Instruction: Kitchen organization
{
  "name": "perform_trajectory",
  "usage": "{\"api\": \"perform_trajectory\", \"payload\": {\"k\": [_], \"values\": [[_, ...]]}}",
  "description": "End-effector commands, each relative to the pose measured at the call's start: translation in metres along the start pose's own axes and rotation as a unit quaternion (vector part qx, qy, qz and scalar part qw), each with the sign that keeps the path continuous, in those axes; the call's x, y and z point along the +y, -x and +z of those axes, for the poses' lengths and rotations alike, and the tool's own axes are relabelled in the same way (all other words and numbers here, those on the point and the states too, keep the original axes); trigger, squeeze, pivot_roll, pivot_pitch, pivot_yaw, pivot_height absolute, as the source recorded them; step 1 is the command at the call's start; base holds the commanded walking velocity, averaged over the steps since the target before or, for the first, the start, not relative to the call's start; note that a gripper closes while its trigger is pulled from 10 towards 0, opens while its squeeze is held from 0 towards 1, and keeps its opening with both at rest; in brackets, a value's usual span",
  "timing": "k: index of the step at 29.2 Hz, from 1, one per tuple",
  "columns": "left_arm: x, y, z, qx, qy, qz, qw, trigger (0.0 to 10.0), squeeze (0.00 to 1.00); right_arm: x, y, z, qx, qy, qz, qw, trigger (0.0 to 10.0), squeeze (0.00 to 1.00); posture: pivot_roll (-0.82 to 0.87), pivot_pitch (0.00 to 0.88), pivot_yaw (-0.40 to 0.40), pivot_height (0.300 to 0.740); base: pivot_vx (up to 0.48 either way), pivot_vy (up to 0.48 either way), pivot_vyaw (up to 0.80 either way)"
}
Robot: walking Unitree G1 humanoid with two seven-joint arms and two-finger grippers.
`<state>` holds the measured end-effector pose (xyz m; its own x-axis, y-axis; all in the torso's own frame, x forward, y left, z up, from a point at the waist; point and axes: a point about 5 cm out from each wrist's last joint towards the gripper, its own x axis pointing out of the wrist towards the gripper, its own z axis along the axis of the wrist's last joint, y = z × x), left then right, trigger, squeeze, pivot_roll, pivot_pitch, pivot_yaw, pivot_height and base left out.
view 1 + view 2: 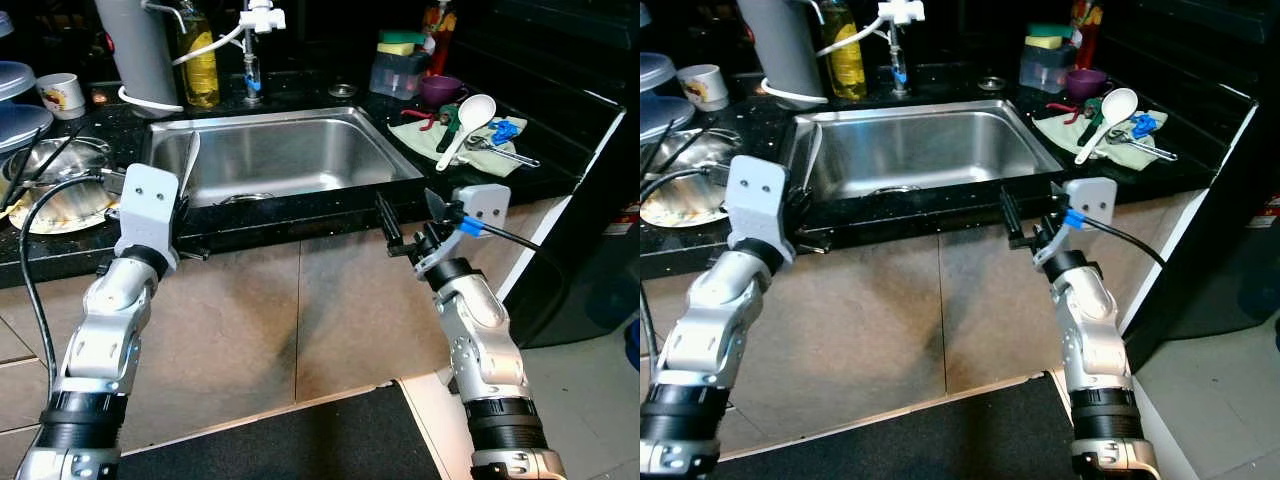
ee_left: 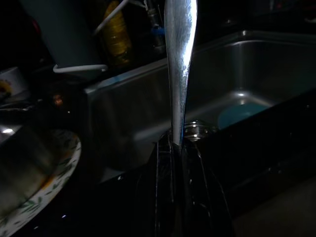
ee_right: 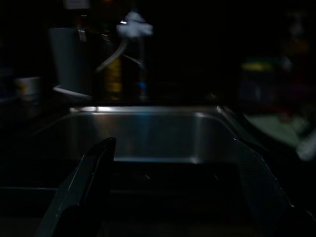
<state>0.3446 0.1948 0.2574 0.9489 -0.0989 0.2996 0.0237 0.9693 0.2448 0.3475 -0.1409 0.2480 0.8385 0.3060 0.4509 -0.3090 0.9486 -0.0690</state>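
Observation:
My left gripper is shut on a flat silver utensil. The utensil stands upright at the left front corner of the steel sink, where its blade rises beside the sink's left wall. My right gripper is open with nothing between its fingers. It hovers just in front of the sink's front rim, toward the right corner, and points at the basin.
Left counter: a patterned plate with a steel pot, a mug. An oil bottle and faucet stand behind the sink. Right counter: a cloth with a white ladle, a purple cup. A black mat lies on the floor.

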Motion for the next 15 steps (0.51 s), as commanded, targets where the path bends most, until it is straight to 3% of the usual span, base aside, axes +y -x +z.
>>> {"api": "perform_trajectory", "payload": {"k": [1,6,15], "values": [[-0.004,-0.002,-0.001,0.009,-0.001,-0.003,1.0,10.0,0.0,0.007,-0.002,0.002,0.001,0.013,0.013,1.0,10.0,0.0,-0.01,0.109,-0.025,0.74,0.0,0.0,0.0],[-0.014,-0.005,0.003,0.009,0.028,-0.011,1.0,10.0,0.0,0.015,-0.006,-0.004,0.013,0.022,0.014,1.0,10.0,0.0,-0.01,0.114,-0.022,0.74,0.0,0.0,0.0],[-0.011,-0.007,0.006,0.009,0.032,-0.001,0.999,10.0,0.0,0.019,-0.008,-0.006,0.018,0.017,0.018,1.0,10.0,0.0,-0.01,0.112,-0.027,0.74,0.333,0.0,0.0]]}}
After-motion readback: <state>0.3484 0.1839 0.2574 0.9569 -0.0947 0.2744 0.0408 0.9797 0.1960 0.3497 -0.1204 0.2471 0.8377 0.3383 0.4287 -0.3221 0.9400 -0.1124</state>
